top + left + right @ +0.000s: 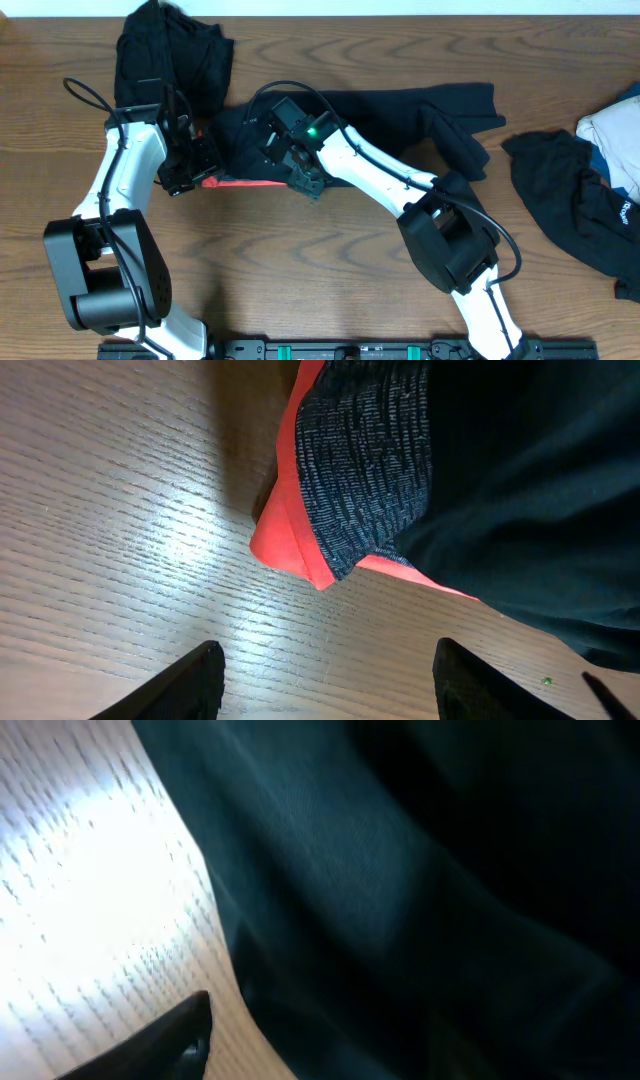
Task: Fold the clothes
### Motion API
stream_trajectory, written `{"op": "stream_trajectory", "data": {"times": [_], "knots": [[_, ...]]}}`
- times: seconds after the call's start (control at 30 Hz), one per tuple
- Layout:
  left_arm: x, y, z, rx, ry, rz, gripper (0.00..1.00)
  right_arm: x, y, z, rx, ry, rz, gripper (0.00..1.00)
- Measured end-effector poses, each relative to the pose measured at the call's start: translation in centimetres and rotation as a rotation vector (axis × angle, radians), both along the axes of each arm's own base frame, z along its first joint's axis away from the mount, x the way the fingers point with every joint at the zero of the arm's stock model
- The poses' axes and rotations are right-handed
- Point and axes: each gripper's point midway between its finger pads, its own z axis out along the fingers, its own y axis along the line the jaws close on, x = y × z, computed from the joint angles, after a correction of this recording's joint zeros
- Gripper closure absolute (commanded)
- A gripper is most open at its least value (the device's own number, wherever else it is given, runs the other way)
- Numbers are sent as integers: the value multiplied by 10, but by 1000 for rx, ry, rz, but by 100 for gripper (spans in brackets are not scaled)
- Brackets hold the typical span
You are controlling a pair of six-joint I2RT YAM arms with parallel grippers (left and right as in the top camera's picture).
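Saw black heap (170, 55) bunched up-left of trousers (400, 110). Found left gripper (325, 675) at trousers' coral band (280, 530) corner, jaws spread, empty, above table (120, 510). Found right gripper (305, 178) low over trousers beside band; width impossible to judge. Noted dark pile (570, 195), white and blue pieces (612, 135) alongside, well right of trousers.

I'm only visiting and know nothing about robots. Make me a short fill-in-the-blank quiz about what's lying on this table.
1. The long black trousers lie on a ___ table.
2. The band along their edge is coloured ___.
3. In the overhead view, the white garment lies at the far ___.
4. The black heap at that view's top lies on the ___ side.

Missing words: wooden; red; right; left.
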Motion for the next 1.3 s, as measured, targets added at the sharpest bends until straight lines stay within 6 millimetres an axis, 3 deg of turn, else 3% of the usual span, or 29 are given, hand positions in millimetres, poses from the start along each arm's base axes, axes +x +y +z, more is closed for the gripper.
{"op": "stream_trajectory", "data": {"times": [0.07, 0.2, 0.33, 0.57, 0.73, 0.97, 1.13, 1.3], "knots": [[0, 0, 0, 0, 0, 0, 32, 2, 2, 1, 5, -12, 8, 71], [-1, 0, 0, 0, 3, -1, 32, 6, 3, 1, 11, -25, 6, 78], [-2, 0, 0, -1, 8, -4, 32, 7, 4, 0, 12, -28, 12, 99], [-5, -1, 0, -3, 18, -14, 34, 14, 4, -8, 4, -52, -14, 99], [-7, -12, 2, -65, 10, -76, 43, 22, 2, -4, -9, -86, -48, 99], [-10, -40, 8, -188, -10, -180, 48, 58, 6, 36, 37, -184, -117, 99], [-11, -69, 12, -233, -23, -276, 48, 92, 2, 74, 99, -268, -176, 99], [-4, -117, 17, -284, -84, -387, 53, 106, -11, 80, 106, -285, -212, 99]]}}
